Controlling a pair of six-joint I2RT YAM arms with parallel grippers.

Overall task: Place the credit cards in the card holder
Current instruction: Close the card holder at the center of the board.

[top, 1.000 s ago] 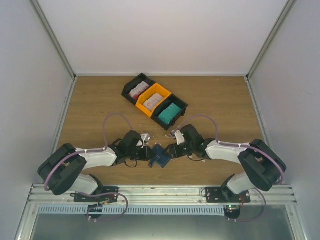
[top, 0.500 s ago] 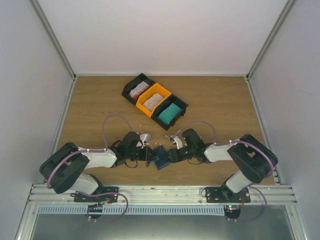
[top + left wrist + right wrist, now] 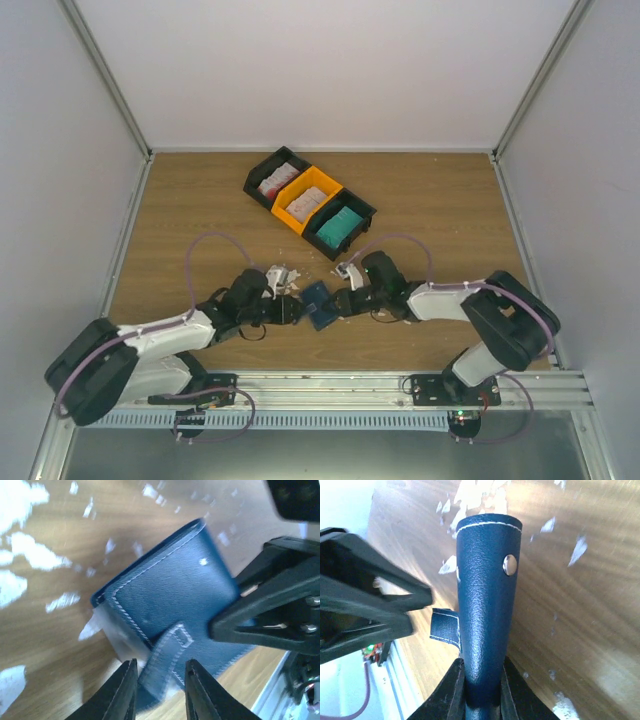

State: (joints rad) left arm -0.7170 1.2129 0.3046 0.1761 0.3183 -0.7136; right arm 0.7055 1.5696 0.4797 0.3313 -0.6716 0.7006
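Near the front of the table, between the arms, the folded holder is clamped in the jaws of the right gripper. Its strap lies between the jaws of the left gripper; I cannot tell whether they pinch it. Cards sit in bins farther back, well apart from the holder.

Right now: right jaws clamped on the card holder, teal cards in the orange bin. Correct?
No. The teal cards sit in the black bin at the end of the row nearest the right arm, not the orange bin beside it; the top view shows it. The right jaws are clamped on the card holder.
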